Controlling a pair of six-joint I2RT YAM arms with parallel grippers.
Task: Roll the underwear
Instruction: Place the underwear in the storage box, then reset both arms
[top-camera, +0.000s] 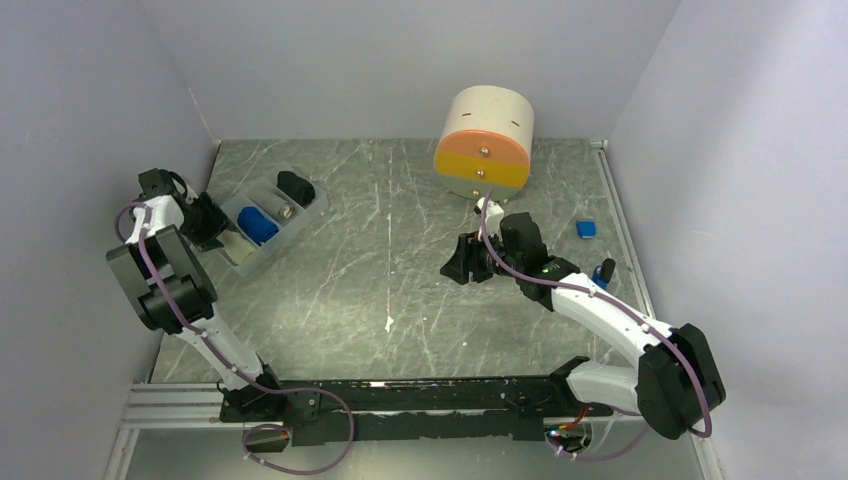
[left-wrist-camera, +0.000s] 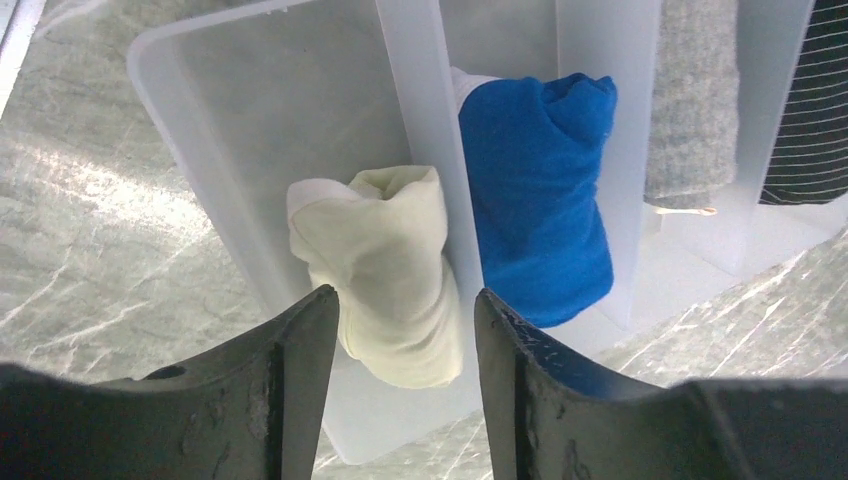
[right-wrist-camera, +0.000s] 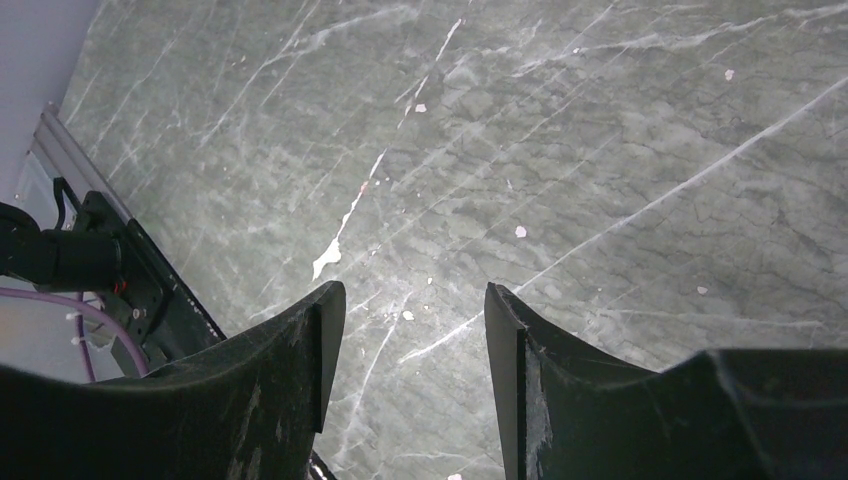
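Cream underwear (left-wrist-camera: 385, 270) is rolled up and lying in the end compartment of the clear divided tray (left-wrist-camera: 230, 120), pressed against the divider. Royal blue underwear (left-wrist-camera: 535, 190) is rolled too, sitting in the next compartment over, just the other side of that wall. My left end effector (left-wrist-camera: 405, 300) hangs right over the cream roll with its fingers (left-wrist-camera: 300, 380) spread to either side of the near end, a sliver of gap on one side, so it's open and not squeezing. Past the blue roll there's a grey cloth (left-wrist-camera: 690, 100), then a black striped bundle (left-wrist-camera: 800, 100). My right end effector (right-wrist-camera: 415, 295) is well apart from all that, over bare marbled bench (right-wrist-camera: 550, 150), fingers parted with nothing between them
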